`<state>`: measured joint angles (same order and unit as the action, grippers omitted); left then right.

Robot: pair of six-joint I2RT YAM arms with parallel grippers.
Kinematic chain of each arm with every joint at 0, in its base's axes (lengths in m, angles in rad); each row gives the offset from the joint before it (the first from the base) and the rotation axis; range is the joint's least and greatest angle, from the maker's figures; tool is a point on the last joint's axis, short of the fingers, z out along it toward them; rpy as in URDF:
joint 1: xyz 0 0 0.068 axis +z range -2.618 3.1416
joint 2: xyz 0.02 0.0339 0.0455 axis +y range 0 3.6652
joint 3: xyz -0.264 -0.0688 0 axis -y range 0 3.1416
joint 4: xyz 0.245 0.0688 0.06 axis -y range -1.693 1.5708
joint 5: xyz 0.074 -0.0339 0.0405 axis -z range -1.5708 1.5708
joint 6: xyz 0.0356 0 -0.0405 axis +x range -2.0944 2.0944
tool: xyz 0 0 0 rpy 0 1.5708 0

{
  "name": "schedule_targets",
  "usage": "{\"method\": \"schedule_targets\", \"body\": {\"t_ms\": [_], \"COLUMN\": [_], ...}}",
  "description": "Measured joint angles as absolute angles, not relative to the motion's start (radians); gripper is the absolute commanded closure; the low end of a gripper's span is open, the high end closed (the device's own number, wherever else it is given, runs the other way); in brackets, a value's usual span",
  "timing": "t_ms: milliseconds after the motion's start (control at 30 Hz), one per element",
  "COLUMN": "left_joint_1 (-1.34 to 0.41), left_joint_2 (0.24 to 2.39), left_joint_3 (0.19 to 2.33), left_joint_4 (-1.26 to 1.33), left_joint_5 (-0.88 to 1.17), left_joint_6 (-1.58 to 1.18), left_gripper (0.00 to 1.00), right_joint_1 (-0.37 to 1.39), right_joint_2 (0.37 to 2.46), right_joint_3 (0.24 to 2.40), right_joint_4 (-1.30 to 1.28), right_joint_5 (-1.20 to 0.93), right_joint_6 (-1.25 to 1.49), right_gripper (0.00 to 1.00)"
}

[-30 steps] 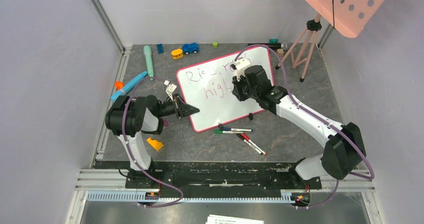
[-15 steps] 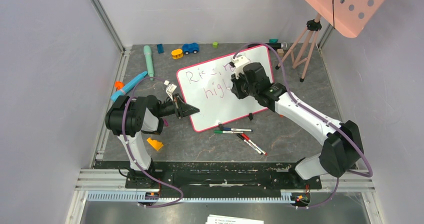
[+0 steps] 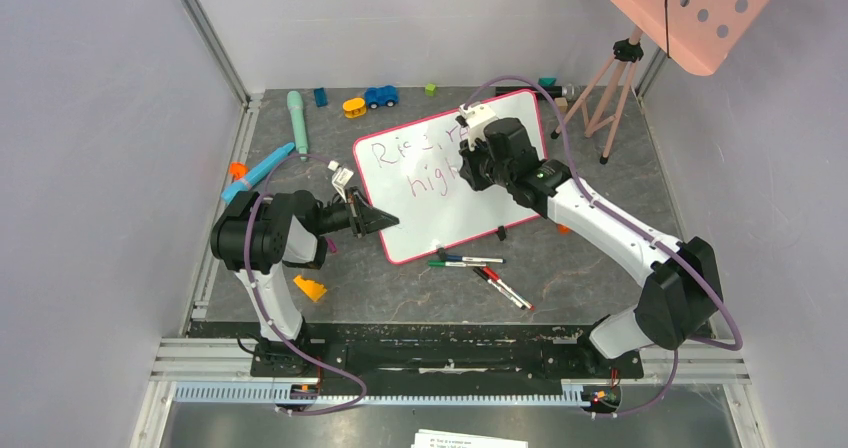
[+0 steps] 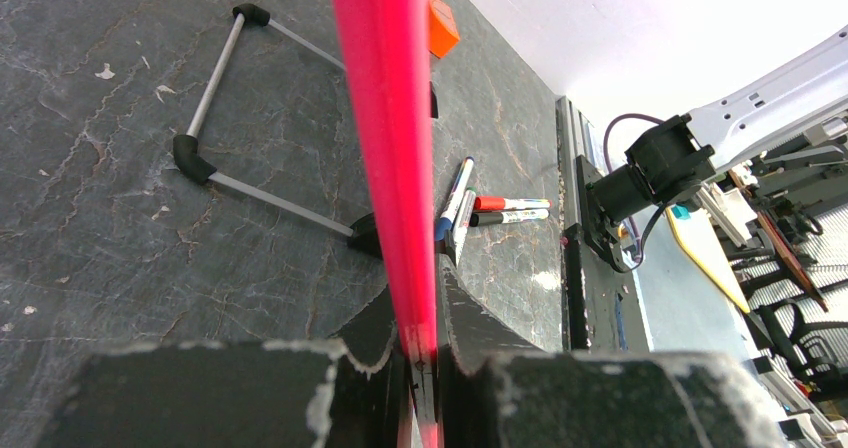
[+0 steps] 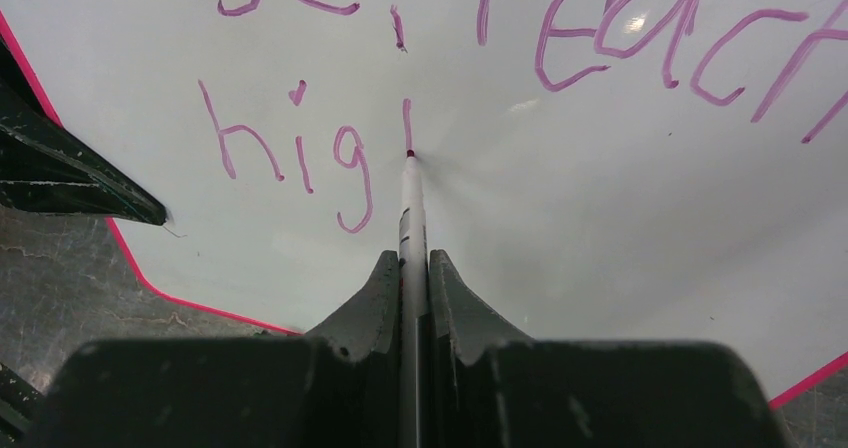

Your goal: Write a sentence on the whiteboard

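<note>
The board (image 3: pixel 450 223) sits askew mid-table, its near left edge pinched in my left gripper (image 3: pixel 385 220), which is closed on the pink rim; loose pens (image 3: pixel 470 261) lie just off its near edge; a tripod (image 3: pixel 608 93) stands near its far right corner; bare table opens to its right; since a second ago my right arm has slid toward the far edge, while the left has not moved; my right gripper (image 5: pixel 410 265) is clamped on a pen (image 5: pixel 410 203), whose tip touches the board at the foot of a short stroke just right of "hig" in the sentence (image 3: pixel 432 182).
</note>
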<state>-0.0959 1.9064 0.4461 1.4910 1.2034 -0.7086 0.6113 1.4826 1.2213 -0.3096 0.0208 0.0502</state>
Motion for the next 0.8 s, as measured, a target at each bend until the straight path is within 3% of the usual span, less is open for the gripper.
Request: {"method": "schedule_targets", "body": {"t_ms": [800], "left_joint_1": [-0.096], "left_joint_2": [1.906], "left_joint_3": [0.446], "left_joint_4": [1.49], "left_joint_5": [1.202], "left_joint_6": [-0.709], "left_gripper": [0.93], "right_joint_1": [0.618], "right_joint_2": [1.484], "right_joint_3": [1.227], "right_joint_4": [-0.311], "right_joint_5": [0.081], "right_joint_6": [0.05], "right_gripper": [1.0]}}
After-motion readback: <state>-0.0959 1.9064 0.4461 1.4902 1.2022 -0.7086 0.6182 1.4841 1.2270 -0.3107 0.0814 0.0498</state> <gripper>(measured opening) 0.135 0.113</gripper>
